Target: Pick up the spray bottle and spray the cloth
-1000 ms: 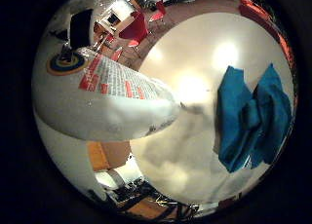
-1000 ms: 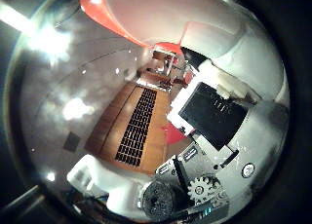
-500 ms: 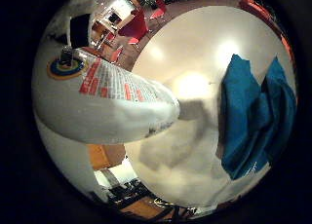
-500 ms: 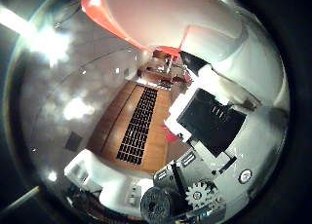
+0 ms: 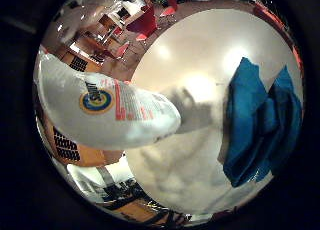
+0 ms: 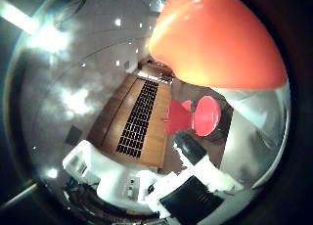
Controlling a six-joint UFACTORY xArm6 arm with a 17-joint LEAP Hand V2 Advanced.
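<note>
A white spray bottle [image 5: 105, 115] with a printed label lies close against my palm and hangs above the round white table [image 5: 200, 50], where it casts a shadow. Its orange spray head [image 6: 215, 39] fills much of the thumb side view. My right hand [image 6: 190, 195] shows as white and black finger parts beside the bottle, open and apart from it. A blue cloth [image 5: 260, 125] lies crumpled on the table, apart from the bottle and its shadow.
Red chairs [image 5: 145, 25] stand on the floor beyond the table's far rim, and one red chair [image 6: 205, 115] also shows past the spray head. Wooden wall panels and ceiling lights fill the background.
The bottle has turned against the palm: its label faces differently and the orange head now fills far more of the thumb side view. The cloth looks larger and nearer.
</note>
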